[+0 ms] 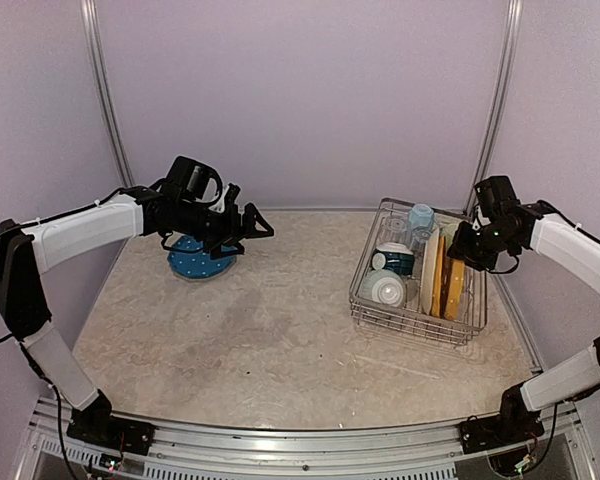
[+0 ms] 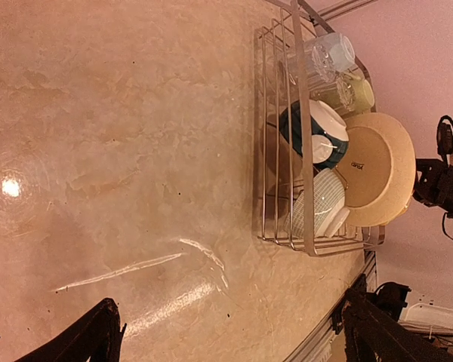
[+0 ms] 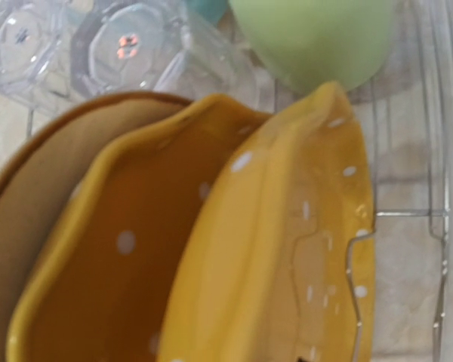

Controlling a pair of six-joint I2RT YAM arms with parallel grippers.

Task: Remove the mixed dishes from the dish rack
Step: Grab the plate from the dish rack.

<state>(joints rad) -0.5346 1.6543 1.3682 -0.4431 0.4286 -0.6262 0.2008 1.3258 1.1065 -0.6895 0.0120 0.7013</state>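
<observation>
Right claw hangs right over 2 yellow dotted plates standing on edge in the dish rack, can't tell if it's apart or together. Green mug and clear tumblers just beyond. Left claw is spread apart, blue plate just behind it on the surface.

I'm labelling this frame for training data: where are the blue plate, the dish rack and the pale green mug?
blue plate [image 1: 195, 266]: top view, dotted face near its front rim.
dish rack [image 1: 412, 322]: top view, near wire wall.
pale green mug [image 3: 317, 38]: right wrist view, rounded side.
</observation>
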